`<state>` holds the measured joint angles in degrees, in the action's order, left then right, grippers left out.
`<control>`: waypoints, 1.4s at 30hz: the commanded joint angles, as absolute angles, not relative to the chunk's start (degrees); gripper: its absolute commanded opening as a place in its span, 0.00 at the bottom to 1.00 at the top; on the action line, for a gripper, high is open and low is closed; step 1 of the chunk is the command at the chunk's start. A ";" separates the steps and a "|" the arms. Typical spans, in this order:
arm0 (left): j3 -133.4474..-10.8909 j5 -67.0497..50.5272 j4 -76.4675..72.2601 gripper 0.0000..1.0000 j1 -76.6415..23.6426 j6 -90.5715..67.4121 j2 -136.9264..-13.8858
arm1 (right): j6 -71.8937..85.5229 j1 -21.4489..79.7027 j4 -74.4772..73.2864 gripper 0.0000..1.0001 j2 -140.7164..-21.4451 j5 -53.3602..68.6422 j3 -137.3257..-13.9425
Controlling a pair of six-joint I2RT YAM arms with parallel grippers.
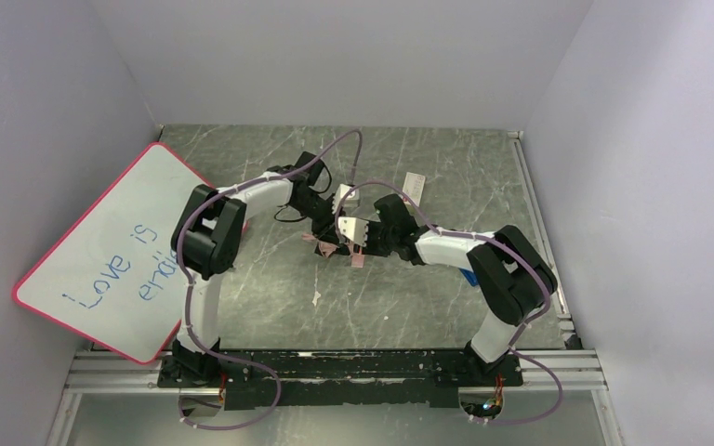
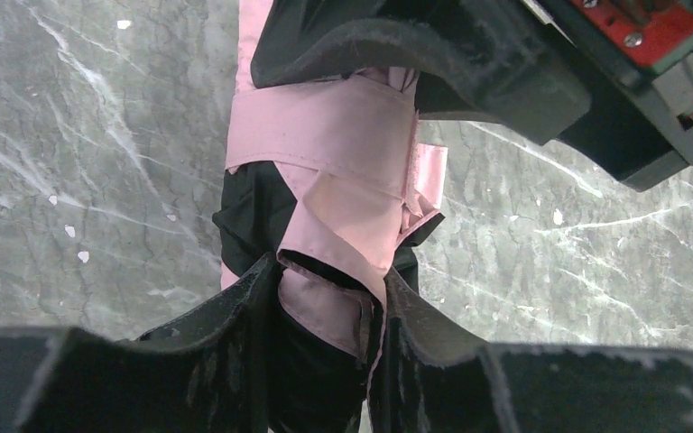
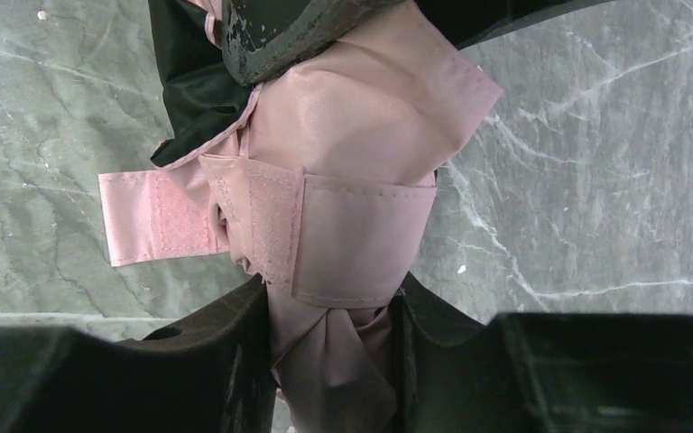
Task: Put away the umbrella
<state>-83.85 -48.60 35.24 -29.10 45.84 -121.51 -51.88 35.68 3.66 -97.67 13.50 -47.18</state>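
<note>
The umbrella (image 1: 344, 240) is folded into a pink and black bundle, held just above the middle of the marble table between both arms. In the left wrist view its pink wrap (image 2: 325, 153) and black fabric fill the gap between my left gripper (image 2: 329, 280) fingers, which press on it from both sides. My right gripper (image 3: 329, 293) is shut on the bundle's gathered pink fabric (image 3: 361, 135). The pink velcro strap (image 3: 158, 225) sticks out loose toward the front. Each wrist view shows the other gripper's finger (image 2: 433, 54) on the far end.
A pink-framed whiteboard (image 1: 112, 251) with blue writing leans against the left wall. A small white tag (image 1: 415, 181) lies behind the grippers. White walls close in the table on three sides, and a metal rail (image 1: 539, 223) runs along the right edge.
</note>
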 commanded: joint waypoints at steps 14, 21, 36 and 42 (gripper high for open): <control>-80.10 -29.32 41.61 0.27 -33.93 44.11 -131.81 | -43.93 37.79 4.30 0.62 -90.04 14.58 -42.95; -80.92 -28.93 41.92 0.27 -34.01 43.59 -132.57 | -35.49 38.21 7.08 0.62 -77.03 14.49 -36.52; -81.99 -27.62 41.76 0.26 -34.01 42.28 -133.66 | 13.03 40.83 -3.71 0.45 -62.89 -1.33 -35.26; -82.13 -26.87 41.75 0.23 -34.18 41.54 -133.99 | 33.09 53.77 3.00 0.53 -60.77 -23.58 -28.09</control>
<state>-87.44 -42.52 38.26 -31.35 42.61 -122.87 14.59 47.03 0.16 -62.00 -7.27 -31.73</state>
